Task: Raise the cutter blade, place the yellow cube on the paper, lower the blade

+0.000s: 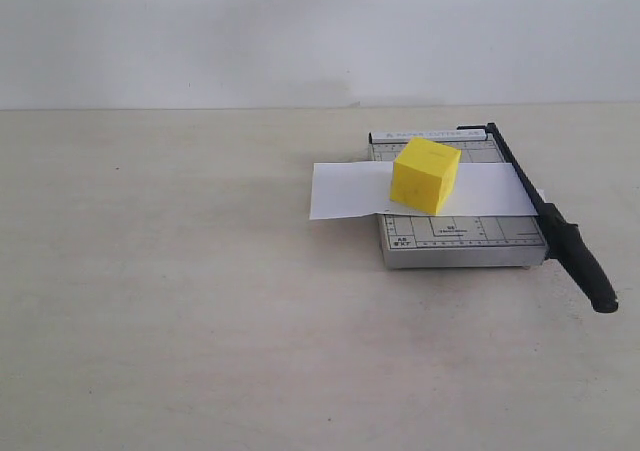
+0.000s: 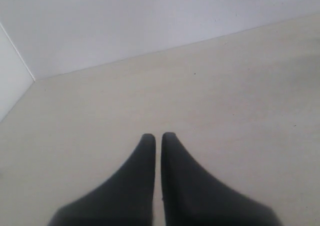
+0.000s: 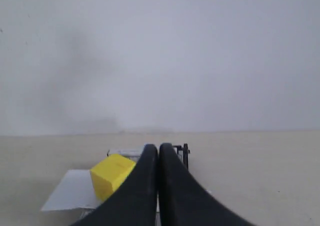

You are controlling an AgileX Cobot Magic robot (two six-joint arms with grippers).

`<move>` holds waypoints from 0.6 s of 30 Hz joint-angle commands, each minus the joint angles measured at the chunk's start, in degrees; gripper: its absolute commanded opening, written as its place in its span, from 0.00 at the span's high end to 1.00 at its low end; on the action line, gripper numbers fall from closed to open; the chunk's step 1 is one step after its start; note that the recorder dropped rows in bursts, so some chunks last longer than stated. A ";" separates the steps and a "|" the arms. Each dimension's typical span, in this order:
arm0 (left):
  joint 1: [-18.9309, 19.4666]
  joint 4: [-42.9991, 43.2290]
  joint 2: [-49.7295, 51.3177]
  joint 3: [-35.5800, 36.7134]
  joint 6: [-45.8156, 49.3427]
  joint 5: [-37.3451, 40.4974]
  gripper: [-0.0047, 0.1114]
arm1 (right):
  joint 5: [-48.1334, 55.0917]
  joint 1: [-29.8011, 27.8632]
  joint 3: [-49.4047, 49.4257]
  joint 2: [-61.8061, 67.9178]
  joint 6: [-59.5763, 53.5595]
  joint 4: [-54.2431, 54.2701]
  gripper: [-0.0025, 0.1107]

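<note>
The yellow cube (image 1: pixel 426 175) rests on the white paper (image 1: pixel 345 191), which lies across the grey gridded cutter base (image 1: pixel 455 239). The black cutter blade (image 1: pixel 545 211) lies lowered along the base's right edge, its thick handle (image 1: pixel 588 269) sticking out toward the front. Neither gripper appears in the exterior view. In the right wrist view the right gripper (image 3: pixel 158 148) is shut and empty, held back from the cutter, with the cube (image 3: pixel 112 175) and the paper (image 3: pixel 70 196) seen past its fingers. The left gripper (image 2: pixel 157 137) is shut on nothing, over bare table.
The cutter stands right of centre on a pale beige table (image 1: pixel 180 301). A plain white wall (image 1: pixel 300 31) rises behind the table. In the left wrist view a wall corner (image 2: pixel 20 60) shows beyond the table.
</note>
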 commanded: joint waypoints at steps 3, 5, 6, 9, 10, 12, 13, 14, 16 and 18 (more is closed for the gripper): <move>0.20 -0.32 -0.21 0.22 -0.05 -0.69 0.92 | 1.12 0.06 5.21 -15.27 2.71 0.33 0.98; 0.20 -0.32 -0.21 0.22 -0.05 -0.64 0.92 | -0.02 0.06 5.21 -15.27 2.71 0.33 0.98; 0.20 -0.32 -0.21 0.22 -0.05 -0.64 0.92 | 0.27 0.06 5.21 -15.27 2.71 0.33 0.98; 0.20 -0.32 -0.21 0.22 -0.05 -0.53 0.92 | 0.11 0.06 5.21 -15.27 2.71 0.33 0.98; 0.20 -0.32 -0.21 0.22 -0.05 -0.53 0.92 | 0.11 0.06 5.21 -15.27 2.71 0.33 0.98; 0.20 -0.32 -0.21 0.22 -0.05 -0.43 0.92 | 0.11 0.06 5.21 -15.27 2.71 0.33 0.98; 0.20 -0.32 -0.21 0.22 -0.05 -0.43 0.92 | 0.11 0.06 5.21 -15.27 2.71 0.33 0.98; 0.20 -0.32 -0.21 0.22 -0.05 -0.43 0.92 | 0.12 0.06 5.21 -15.27 2.71 0.46 0.98; 0.20 -0.32 -0.21 0.22 -0.05 -0.43 0.92 | -0.13 0.06 5.53 -15.27 2.71 0.39 0.98; 0.20 -0.32 -0.21 0.22 -0.05 -0.43 0.92 | -2.21 0.06 7.41 -15.27 2.71 0.39 0.98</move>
